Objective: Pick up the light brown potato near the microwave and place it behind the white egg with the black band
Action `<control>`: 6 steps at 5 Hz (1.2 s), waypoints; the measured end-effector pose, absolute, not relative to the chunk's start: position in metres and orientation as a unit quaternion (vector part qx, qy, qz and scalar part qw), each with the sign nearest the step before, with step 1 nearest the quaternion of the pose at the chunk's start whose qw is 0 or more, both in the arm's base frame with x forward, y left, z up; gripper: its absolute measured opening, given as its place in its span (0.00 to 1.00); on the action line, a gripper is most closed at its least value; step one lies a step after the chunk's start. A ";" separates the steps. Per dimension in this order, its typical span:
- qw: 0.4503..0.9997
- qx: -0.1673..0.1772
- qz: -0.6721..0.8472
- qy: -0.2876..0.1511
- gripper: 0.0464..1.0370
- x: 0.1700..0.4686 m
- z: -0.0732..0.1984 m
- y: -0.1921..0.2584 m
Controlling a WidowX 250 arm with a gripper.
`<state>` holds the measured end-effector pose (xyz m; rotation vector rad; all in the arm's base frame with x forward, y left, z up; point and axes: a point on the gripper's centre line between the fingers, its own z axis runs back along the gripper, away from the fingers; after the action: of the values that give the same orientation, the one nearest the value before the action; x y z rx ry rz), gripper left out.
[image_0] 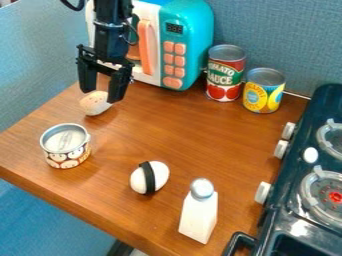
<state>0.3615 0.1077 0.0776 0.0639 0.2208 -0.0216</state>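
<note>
Clock bearings, twelve at the top edge. Item one: black two-finger gripper (101, 97), hung over the table (180, 135), fingers parted along a line of roughly ten to four; no object held. Item two: small rounded toy (94, 104), tan and speckled, whitish at its four o'clock side, smooth; lying at seven o'clock from the midpoint between the fingertips, very near them, contact impossible to tell, long axis indistinct. Bearings from item two: at seven, squat ring-pull tin (65, 145), metal lid, patterned wrapper; at five, smooth white ovoid (149, 177) with black band, and beyond it a white four-sided bottle (199, 212), grey domed cap; at one, teal-and-white toy microwave (190, 42), coral buttons; towards three, two labelled cylindrical cans (226, 75). Table surface: reddish-brown wood grain.
</note>
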 end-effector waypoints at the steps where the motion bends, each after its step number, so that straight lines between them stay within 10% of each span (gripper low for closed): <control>1: 0.991 0.023 -0.012 0.135 0.96 0.357 0.060 0.105; 6: 0.998 0.016 -0.018 0.061 0.96 0.380 0.061 0.141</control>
<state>0.3799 0.1406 0.0608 0.0312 0.1230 -0.0367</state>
